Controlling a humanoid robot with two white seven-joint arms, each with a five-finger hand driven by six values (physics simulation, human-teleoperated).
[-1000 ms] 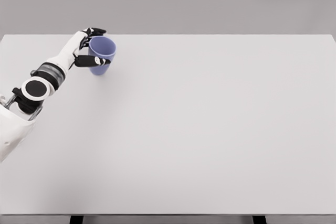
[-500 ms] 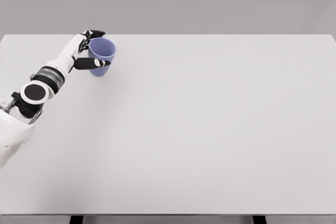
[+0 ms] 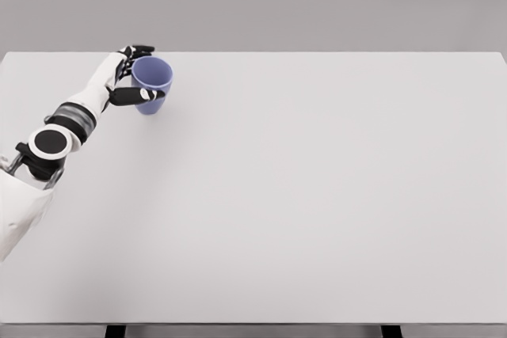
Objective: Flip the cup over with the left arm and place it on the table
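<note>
A blue-purple cup stands mouth up at the far left of the white table, its base touching or just above the surface. My left hand wraps around it from the left: the thumb crosses the cup's front wall and the dark fingers curl behind the rim. The left arm reaches in from the lower left edge. The right arm does not show.
The table's back edge runs just behind the cup, and its left edge lies close to the arm. Nothing else stands on the tabletop.
The left arm has drawn slightly left and back, and the cup has shifted a few pixels up and left with it. The grasp looks the same.
</note>
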